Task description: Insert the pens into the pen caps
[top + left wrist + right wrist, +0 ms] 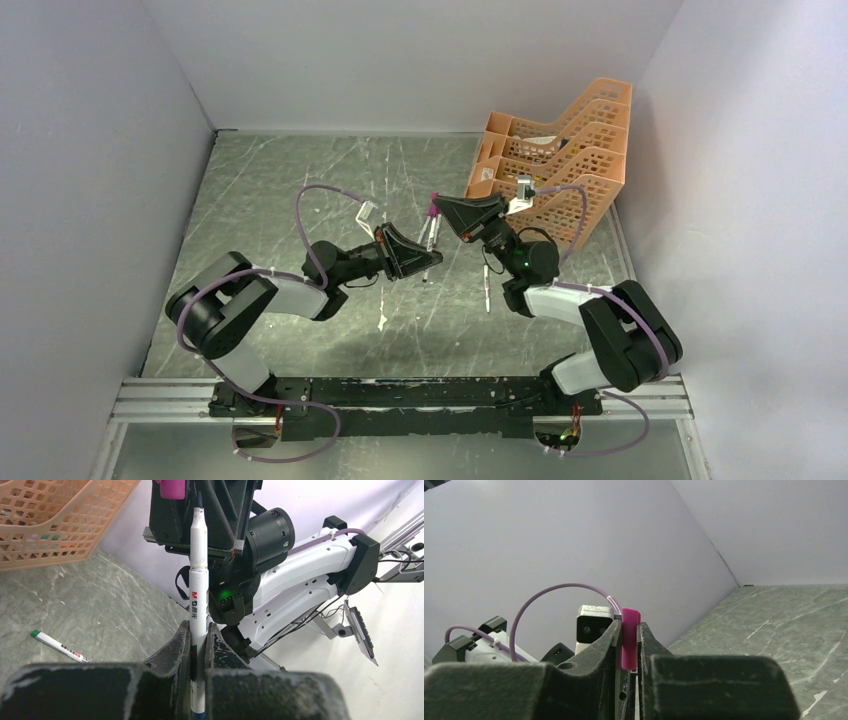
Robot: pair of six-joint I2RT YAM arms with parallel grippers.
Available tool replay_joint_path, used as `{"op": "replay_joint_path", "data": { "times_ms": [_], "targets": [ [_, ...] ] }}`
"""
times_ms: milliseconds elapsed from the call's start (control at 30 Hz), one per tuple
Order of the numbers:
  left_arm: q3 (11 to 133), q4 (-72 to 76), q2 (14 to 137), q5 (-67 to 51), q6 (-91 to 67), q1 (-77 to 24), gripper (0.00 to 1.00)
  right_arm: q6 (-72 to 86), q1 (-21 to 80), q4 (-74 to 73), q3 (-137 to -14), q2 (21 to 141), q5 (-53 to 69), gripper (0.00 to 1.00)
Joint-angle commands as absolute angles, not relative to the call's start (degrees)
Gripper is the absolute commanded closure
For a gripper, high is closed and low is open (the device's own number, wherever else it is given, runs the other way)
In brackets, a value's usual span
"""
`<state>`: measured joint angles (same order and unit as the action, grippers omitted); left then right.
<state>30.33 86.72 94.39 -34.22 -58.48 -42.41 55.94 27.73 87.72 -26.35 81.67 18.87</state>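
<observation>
pen (pixel 198 585) in left pincer (pixel 199 632); cap (pixel 629 647) in right pincer (pixel 628 629)

Even bright light, soft shadows, blurred foreground

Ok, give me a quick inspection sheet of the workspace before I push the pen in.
Surface: grey marbled table, scratched.
Job's things: pen upright in the left hand, tip close to the magenta cap, not yet in; second pen lying loose on the table.
Clutter: orange mesh trays at the far right corner.
Hands: left hand shut on the pen; right hand shut on the magenta cap.
Cables: purple cable loops above the left wrist, off the table.
Surroundings: plain pale walls on three sides.
</observation>
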Motion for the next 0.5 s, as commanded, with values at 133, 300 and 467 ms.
{"op": "replay_joint_path", "data": {
  "times_ms": [133,300,467],
  "targets": [
    [31.3,92.4,94.1,-35.1,-57.7,-42.8,0.93,54.2,27.9,91.9,-27.8,78.9,19.5,1.00],
    [31.6,91.0,94.0,-35.6,-57.5,-42.8,0.93,54.3,27.9,92.4,-27.4,79.2,19.5,1.00],
    [32.4,90.9,94.7,-36.3,-58.4,-42.8,0.93,54.8,27.9,92.7,-26.8,79.2,20.1,1.00]
  ]
}}
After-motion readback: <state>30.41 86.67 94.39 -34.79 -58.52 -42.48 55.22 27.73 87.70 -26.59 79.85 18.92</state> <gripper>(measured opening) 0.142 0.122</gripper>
